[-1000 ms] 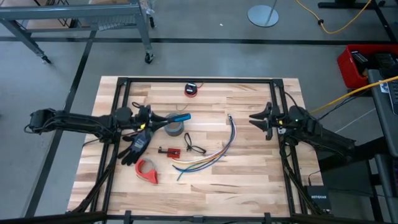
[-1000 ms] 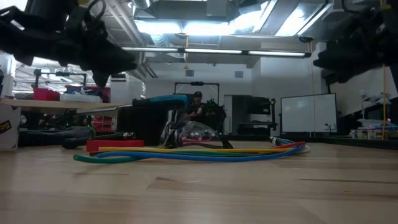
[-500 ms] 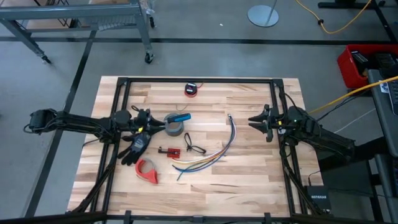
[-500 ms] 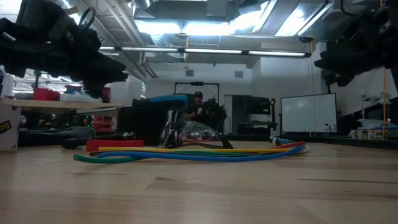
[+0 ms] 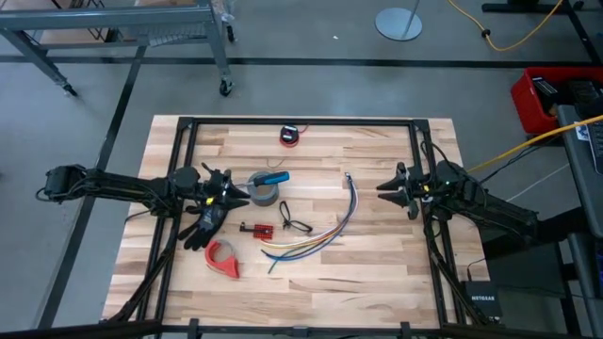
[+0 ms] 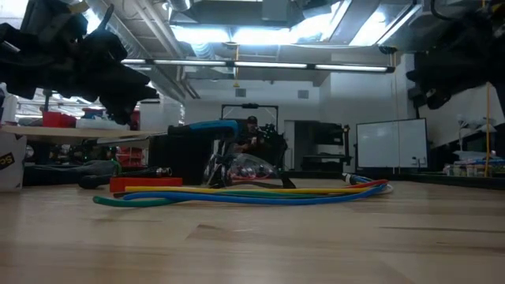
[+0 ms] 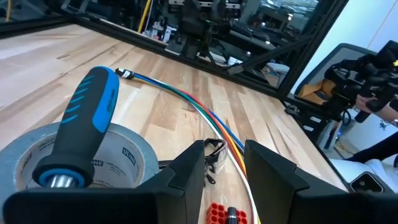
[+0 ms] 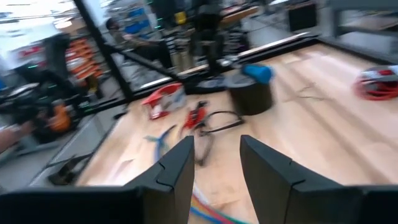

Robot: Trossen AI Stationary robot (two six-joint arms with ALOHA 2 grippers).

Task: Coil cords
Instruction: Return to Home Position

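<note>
The red cord [image 5: 289, 135] lies as a small coil on the table near its far edge; it also shows in the right wrist view [image 8: 379, 84]. My left gripper [image 5: 241, 194] is open and empty, above the table just left of a grey tape roll [image 5: 265, 194], well short of the coil. Its open fingers show in the left wrist view [image 7: 224, 155]. My right gripper [image 5: 382, 187] is open and empty, above the table's right part, pointing toward the table's left edge. Its open fingers show in the right wrist view [image 8: 217, 149].
A blue-handled tool [image 5: 273, 177] rests on the tape roll. A black glove [image 5: 207, 222], a red tape dispenser [image 5: 223, 259], a small red connector [image 5: 256, 229], a pair of black-framed glasses and a bundle of multicoloured wires [image 5: 330, 231] lie mid-table.
My left gripper has shifted a little toward the table's near edge, beside the tape roll. My right gripper has also drifted slightly toward the near edge. The red coil and the other things have not moved.
</note>
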